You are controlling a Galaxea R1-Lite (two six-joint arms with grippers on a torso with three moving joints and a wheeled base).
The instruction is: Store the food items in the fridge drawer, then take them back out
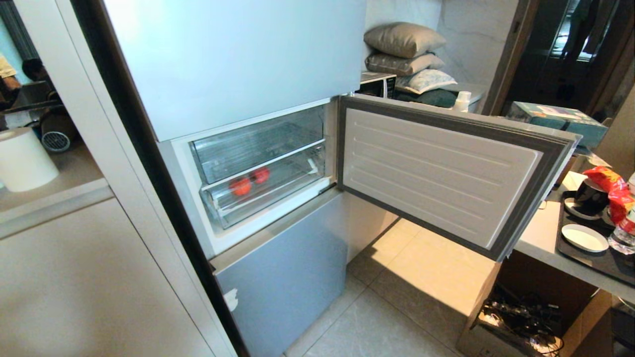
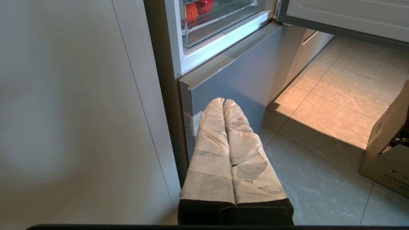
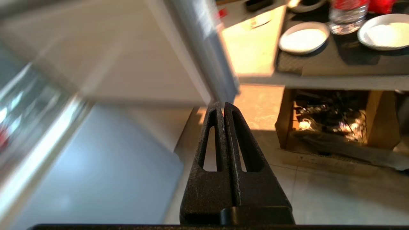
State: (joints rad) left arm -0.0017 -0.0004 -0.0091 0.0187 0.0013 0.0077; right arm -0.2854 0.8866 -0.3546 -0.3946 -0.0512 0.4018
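two food items sit inside the fridge drawer [image 1: 268, 198]: one orange fruit [image 1: 240, 186] and one red fruit [image 1: 261, 174], just beside each other behind the clear front lip. the drawer appears pushed in, and the freezer-style door [image 1: 441, 173] above the lower fridge panel [image 1: 287, 267] stands swung wide open.

judged step: storage looks complete, so the retrieval half of the task is in hand, at its approach stage. neither fruit is touched by any end effector.

end effector state:
- right end effector [image 3: 223, 107]: fingers pressed together, holding nothing. it hangs in the open space before the lower panel and below the open door, well apart from the drawer (the blur in its wrist view suggests motion).
- left end effector [image 2: 223, 102]: wrapped fingers together, empty, low before the lower fridge panel, parked.

next move, as a judgement: the working end effector needs to reach the drawer lip, pull the drawer out, then spread its fingers wide enough to take one round fruit. the glossy skins may slip, so a centred grip is advisable.

count of other things: three white plates [image 3: 303, 35] on the dark tray on the side surface [image 1: 540, 238], one red snack bag [image 1: 612, 191], one water bottle [image 3: 348, 14], three stacked cushions [image 1: 404, 39].
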